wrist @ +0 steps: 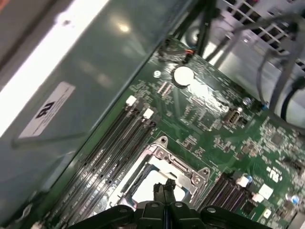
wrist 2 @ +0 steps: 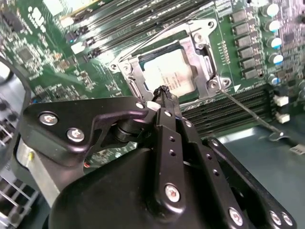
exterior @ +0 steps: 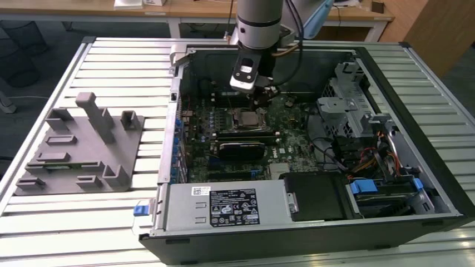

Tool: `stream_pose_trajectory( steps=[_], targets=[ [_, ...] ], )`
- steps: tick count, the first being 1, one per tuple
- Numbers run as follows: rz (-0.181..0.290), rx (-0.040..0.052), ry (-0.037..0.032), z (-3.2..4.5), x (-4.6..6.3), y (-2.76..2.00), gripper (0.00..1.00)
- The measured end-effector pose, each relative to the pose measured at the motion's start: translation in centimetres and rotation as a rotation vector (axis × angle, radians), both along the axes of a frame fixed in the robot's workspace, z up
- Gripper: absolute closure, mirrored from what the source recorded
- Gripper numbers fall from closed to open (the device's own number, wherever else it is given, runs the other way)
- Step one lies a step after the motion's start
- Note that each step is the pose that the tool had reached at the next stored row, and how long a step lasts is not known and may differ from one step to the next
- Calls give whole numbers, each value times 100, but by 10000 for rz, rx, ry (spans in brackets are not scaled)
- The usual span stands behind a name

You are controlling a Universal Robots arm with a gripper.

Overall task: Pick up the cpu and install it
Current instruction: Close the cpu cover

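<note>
The cpu (wrist 2: 174, 76) lies flat in the socket frame (wrist 2: 135, 78), toward the far edge of the motherboard (wrist 2: 43, 47) in the exterior view. The gripper (wrist 2: 162, 91) hangs just above one edge of the cpu, fingers (wrist 2: 167, 114) together, clamping nothing

cpu (wrist 2: 174, 76) in socket (wrist 2: 135, 72), gripper (wrist 2: 162, 91) just above

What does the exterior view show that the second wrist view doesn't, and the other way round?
The exterior view takes in the whole open computer case, the slatted table and the grey block with posts at the exterior view's left. The second wrist view brings close the socket frame, its thin lever, and that the gripper is shut. Both show the cpu lying in that frame.
</note>
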State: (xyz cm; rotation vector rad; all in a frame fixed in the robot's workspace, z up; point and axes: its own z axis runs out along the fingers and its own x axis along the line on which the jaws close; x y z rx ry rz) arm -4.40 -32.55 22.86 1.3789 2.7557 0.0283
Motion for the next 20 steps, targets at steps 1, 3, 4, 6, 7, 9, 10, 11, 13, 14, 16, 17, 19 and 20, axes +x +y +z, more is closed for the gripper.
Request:
stream_pose_trajectory(
  steps=[1,3,4,6,7,9,10,11,13,14,16,17,19,20],
  targets=[
    [181,-1,0,0,0,0,89],
    [540,-1,0,-1,0,0,89],
    [715,-1,0,-1,0,0,89],
    [1091,-1,0,-1,0,0,89],
    [1260,-1,0,-1,0,0,89],
    [1614,-2,0,-2,0,0,89],
    [1793,-1,0,-2,0,0,89],
    [1973,-1,1,-2,0,0,89],
    [2331,-1,0,-2,0,0,89],
    [2521,-1,0,-2,0,0,89],
    [2880,-1,0,-3,0,0,89],
    [3060,-1,0,-3,0,0,89],
    [3410,-2,0,-3,0,0,89],
    [3577,-3,1,-3,0,0,89]
  ],
)
